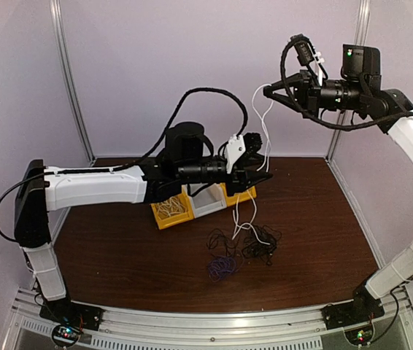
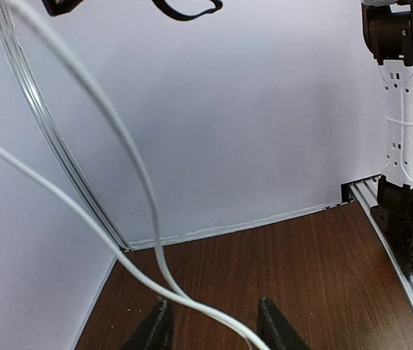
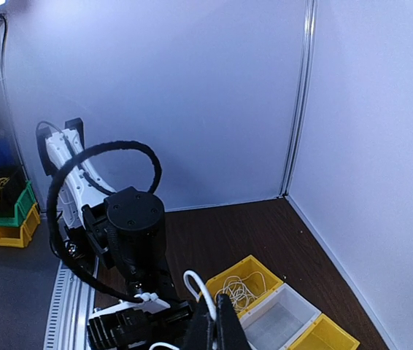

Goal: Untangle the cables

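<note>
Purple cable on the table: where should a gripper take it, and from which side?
Probably take the purple cable by its near-left loops, straight from above: it lies flat in a loose bunch, and that side is farthest from the black cables and the hanging white cable.

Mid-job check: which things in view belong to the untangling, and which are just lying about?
Job: white cable, held by right gripper; black cables; purple cable.
Lying about: yellow bins; white bin.
</note>
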